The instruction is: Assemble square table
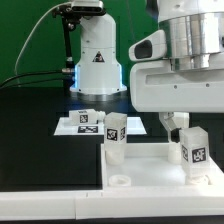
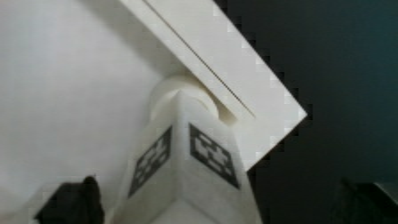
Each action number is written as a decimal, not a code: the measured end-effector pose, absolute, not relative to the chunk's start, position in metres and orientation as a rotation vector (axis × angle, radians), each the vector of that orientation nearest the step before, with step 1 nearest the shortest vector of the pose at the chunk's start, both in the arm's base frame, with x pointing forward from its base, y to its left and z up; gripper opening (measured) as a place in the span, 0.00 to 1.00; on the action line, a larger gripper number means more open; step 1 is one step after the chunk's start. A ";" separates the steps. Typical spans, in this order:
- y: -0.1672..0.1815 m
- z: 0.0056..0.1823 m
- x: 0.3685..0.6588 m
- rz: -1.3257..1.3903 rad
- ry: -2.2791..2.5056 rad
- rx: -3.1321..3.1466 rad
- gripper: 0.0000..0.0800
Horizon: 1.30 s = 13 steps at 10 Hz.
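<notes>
1. The claw (image 1: 174,124) hangs with its fingers spread wide on either side of an upright leg (image 1: 193,146), gripping nothing.
2. That leg stands at a corner of the square table slab (image 1: 150,176).
3. A second leg (image 1: 115,135) stands at another corner.
4. The slab lies by the black tabletop's (image 1: 40,150) front edge.

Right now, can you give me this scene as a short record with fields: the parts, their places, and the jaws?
slab: white plastic square slab with raised rim, flat on the black table
left leg: short white tagged leg, upright, far corner, exterior view's left
right leg: same kind, upright, near corner, exterior view's right
empty socket: round, near corner
jaws: open, either side of right leg, not touching
marker board: behind slab
</notes>
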State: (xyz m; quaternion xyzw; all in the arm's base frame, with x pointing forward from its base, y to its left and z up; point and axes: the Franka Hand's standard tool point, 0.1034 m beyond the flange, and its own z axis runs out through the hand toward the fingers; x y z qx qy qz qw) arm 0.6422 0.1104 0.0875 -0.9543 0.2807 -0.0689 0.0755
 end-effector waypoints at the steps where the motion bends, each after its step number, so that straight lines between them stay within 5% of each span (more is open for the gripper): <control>1: 0.112 0.088 0.642 -0.223 0.632 -2.926 0.81; 5: 0.116 0.091 0.644 -0.272 0.463 -2.973 0.81; 6: 0.116 0.091 0.644 -0.272 0.463 -2.973 0.64; 7: 0.116 0.090 0.644 -0.265 0.550 -2.952 0.64; 8: 0.116 0.090 0.644 -0.254 0.682 -2.917 0.45; 9: 0.114 0.090 0.644 -0.245 0.805 -2.882 0.38; 13: 0.117 0.088 0.639 -0.117 1.761 -2.373 0.38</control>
